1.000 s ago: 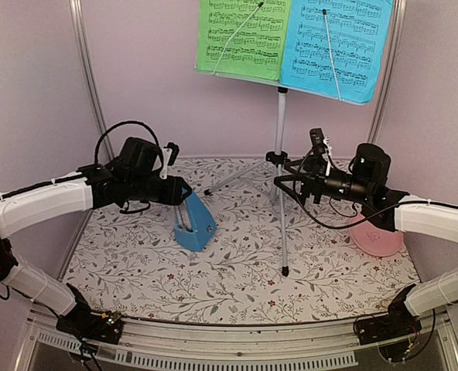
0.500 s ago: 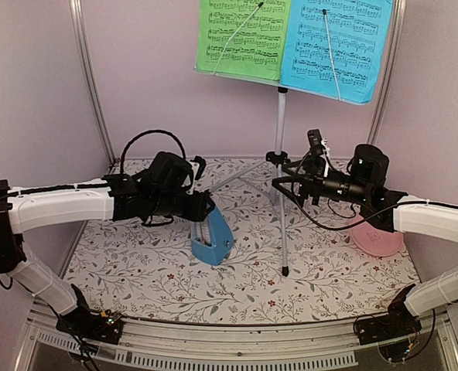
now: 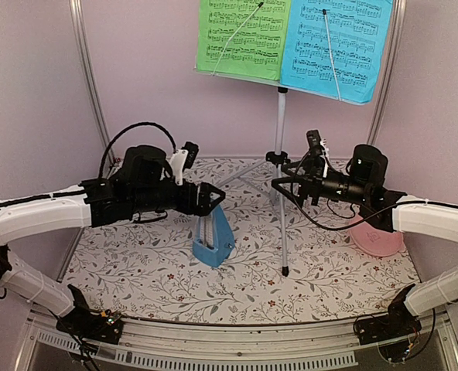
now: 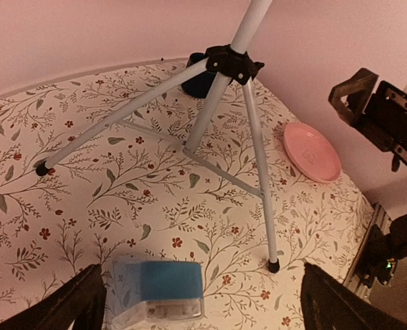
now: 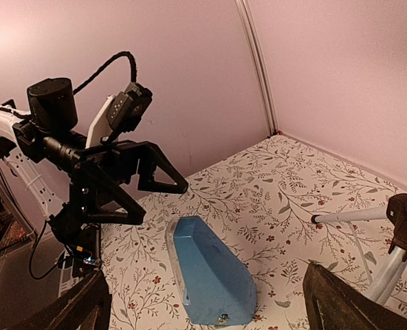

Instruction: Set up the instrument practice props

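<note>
The silver tripod music stand (image 3: 280, 147) stands at the back middle of the table. Its desk holds a green sheet (image 3: 240, 35) and a blue sheet (image 3: 337, 46) of printed music. The blue pyramid metronome (image 3: 213, 238) stands on the floral cloth left of the stand's near leg. My left gripper (image 3: 210, 198) hangs open just above its top, touching nothing. In the left wrist view the metronome (image 4: 159, 292) sits below the gripper (image 4: 203, 306). My right gripper (image 3: 291, 182) is open and empty beside the stand's hub. Its view shows the metronome (image 5: 210, 275) and the left gripper (image 5: 161, 201).
A pink plate (image 3: 376, 239) (image 4: 312, 151) lies at the right under my right arm. A dark blue mug (image 4: 200, 81) stands behind the stand's hub by the back wall. The tripod's feet (image 3: 285, 270) (image 4: 42, 168) spread over the cloth. Pink walls close off the back and sides.
My left gripper carried the metronome rightward, let go of it and opened, then lifted slightly up and back. The right arm has stayed still.
</note>
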Controlling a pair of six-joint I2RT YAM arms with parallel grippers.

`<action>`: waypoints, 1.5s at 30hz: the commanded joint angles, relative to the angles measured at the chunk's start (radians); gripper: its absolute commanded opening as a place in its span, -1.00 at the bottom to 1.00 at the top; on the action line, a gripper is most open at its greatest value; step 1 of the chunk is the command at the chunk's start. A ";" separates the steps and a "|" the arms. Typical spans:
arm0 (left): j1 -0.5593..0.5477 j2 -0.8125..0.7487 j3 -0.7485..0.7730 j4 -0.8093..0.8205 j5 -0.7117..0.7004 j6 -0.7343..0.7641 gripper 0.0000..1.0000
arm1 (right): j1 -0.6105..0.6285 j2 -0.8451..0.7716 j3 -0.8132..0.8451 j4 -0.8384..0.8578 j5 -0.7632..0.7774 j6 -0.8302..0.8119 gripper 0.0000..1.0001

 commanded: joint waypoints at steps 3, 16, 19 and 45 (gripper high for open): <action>0.200 -0.170 -0.168 0.156 0.125 -0.062 0.93 | 0.010 0.007 -0.014 0.028 -0.001 0.003 0.98; 0.414 -0.023 -0.348 0.243 0.237 -0.093 0.38 | 0.113 0.129 0.006 -0.070 0.076 -0.013 0.51; 0.414 0.059 -0.343 0.283 0.287 -0.078 0.19 | 0.156 0.169 0.023 -0.118 0.137 -0.031 0.28; 0.271 0.286 -0.340 0.339 0.389 0.002 -0.66 | 0.250 0.644 0.342 -0.252 0.275 -0.068 -0.48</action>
